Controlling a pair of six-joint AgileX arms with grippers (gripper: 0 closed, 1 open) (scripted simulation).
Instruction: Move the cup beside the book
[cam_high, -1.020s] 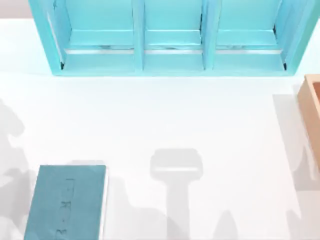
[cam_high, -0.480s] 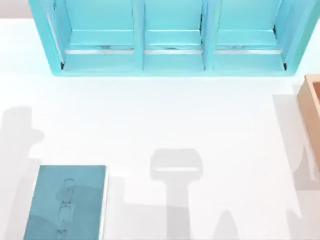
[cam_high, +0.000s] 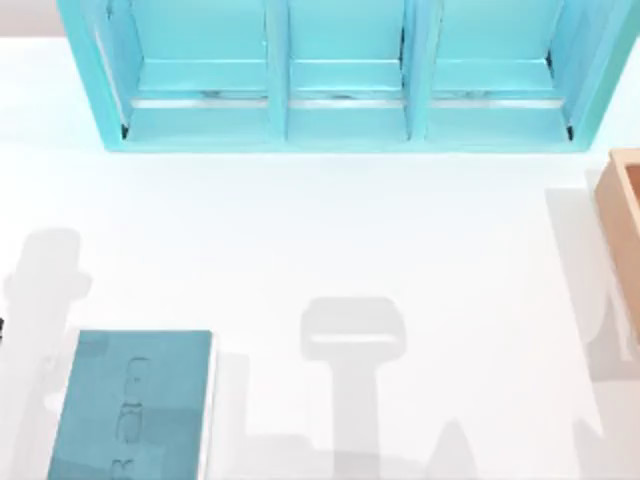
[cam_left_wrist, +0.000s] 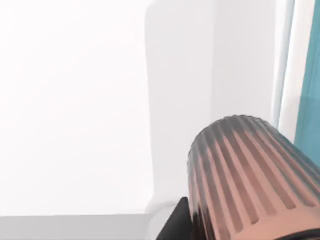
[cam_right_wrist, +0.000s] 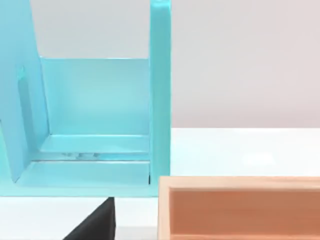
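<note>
The ribbed, terracotta-pink cup (cam_left_wrist: 250, 180) with dark grooves down its rounded wall fills the near corner of the left wrist view, lying tilted right against a black part of the left gripper; whether those fingers are closed on it I cannot tell. Just past the cup in that view runs a strip of teal with a thin white edge, the flat rectangular teal-blue hardcover book (cam_high: 135, 405). From above, the book lies flat on the white table (cam_high: 330, 230), its faint embossed lettering up the cover and its white page edge along the long side facing the table's middle. Well beyond the book, at the table's far edge, stands the large light-blue compartmented shelf unit (cam_high: 345, 85). Far to the book's right sits a light wooden open box (cam_high: 622, 215), close in front of the right wrist camera, where a black tip of the right gripper (cam_right_wrist: 92, 225) shows; its state cannot be told.
</note>
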